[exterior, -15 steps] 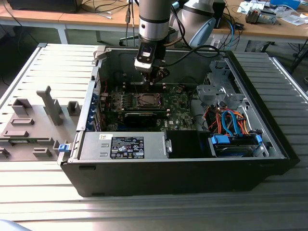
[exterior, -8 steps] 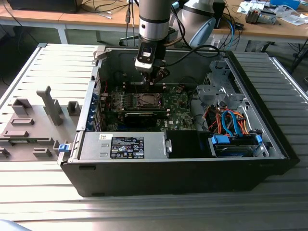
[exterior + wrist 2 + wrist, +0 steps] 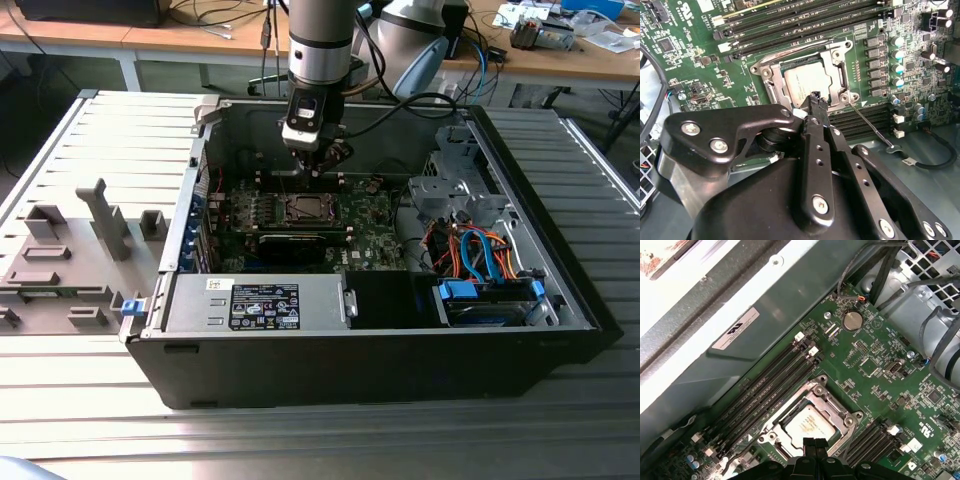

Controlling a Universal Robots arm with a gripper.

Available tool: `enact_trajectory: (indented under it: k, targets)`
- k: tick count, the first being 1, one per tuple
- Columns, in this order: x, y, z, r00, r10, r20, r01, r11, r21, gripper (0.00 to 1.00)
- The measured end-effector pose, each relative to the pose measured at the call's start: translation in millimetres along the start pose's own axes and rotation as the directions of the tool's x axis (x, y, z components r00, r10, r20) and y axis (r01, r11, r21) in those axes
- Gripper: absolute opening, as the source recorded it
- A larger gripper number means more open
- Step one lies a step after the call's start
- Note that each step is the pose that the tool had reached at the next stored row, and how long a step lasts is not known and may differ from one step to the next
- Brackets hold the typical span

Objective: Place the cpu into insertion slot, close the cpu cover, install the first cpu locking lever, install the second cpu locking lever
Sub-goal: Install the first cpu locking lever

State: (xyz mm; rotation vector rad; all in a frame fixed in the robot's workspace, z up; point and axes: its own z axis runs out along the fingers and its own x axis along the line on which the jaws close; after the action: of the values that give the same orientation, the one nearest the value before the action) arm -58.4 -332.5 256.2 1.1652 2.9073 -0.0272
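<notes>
The cpu sat flat inside the insertion slot, its silvery-grey top facing up in both wrist views. The cpu cover lay down over it, so the chip showed through the square window w/ the metal frame going round it. One thin wire locking lever ran from a corner of the cover slanting out across the board, and its hooked end lay away from the socket. The jaws of the gripper were pressed together, nothing visible betw. them. The tips hung just beside one edge of the cpu, over the cover frame; if they touched the metal I could not tell. Around the socket was the green motherboard w/ long black memory slots and a coin battery. The board lay in an open black computer case, which held also a labelled box, a drive cage and orange & blue cables at the exterior view's right
</notes>
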Motion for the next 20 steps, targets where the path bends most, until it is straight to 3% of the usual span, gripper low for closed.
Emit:
enact_trajectory:
  k: [6,11,20]
  targets:
    - [0.0,0.0,0.0,0.9974,-0.072,0.0009,0.072,0.9974,-0.0011,0.11]
    - [0.0,0.0,0.0,0.9948,-0.102,0.0014,0.102,0.9948,-0.0015,0.11]
    - [0.0,0.0,0.0,0.9870,-0.161,0.0022,0.161,0.9870,-0.0023,0.11]
